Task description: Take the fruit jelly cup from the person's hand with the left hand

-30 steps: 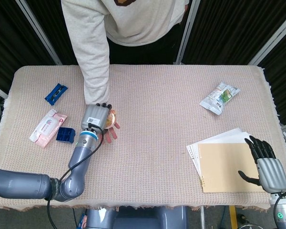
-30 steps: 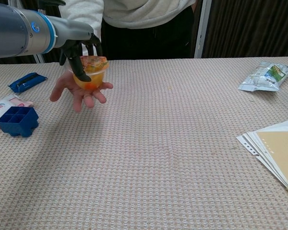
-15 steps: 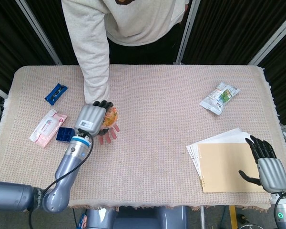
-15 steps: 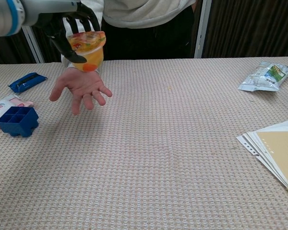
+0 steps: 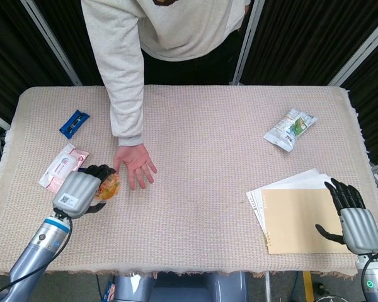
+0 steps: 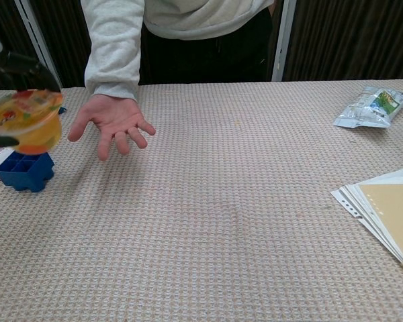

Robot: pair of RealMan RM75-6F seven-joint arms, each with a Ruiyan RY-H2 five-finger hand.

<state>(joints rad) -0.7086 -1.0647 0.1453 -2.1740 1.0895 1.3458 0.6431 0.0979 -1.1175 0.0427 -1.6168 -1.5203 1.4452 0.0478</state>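
My left hand (image 5: pixel 80 192) grips the orange fruit jelly cup (image 5: pixel 107 186), lifted off the table at the front left. The chest view shows the cup (image 6: pixel 25 121) at the left edge with dark fingers (image 6: pixel 20 64) around it, above the blue block. The person's hand (image 5: pixel 135 165) lies palm up and empty just right of the cup, also seen as the person's hand (image 6: pixel 109 123) in the chest view. My right hand (image 5: pixel 353 220) hovers open at the front right corner over the edge of the papers, holding nothing.
A blue compartment block (image 6: pixel 25 170) sits under the cup. A pink wipes pack (image 5: pixel 62 166) and a blue snack packet lie at the left. A snack packet (image 5: pixel 290 129) lies at the right, a paper stack (image 5: pixel 292 210) front right.
My left hand has lifted the jelly cup off the person's palm and carried it left and toward me. The person's palm is now empty. The right hand has not moved.
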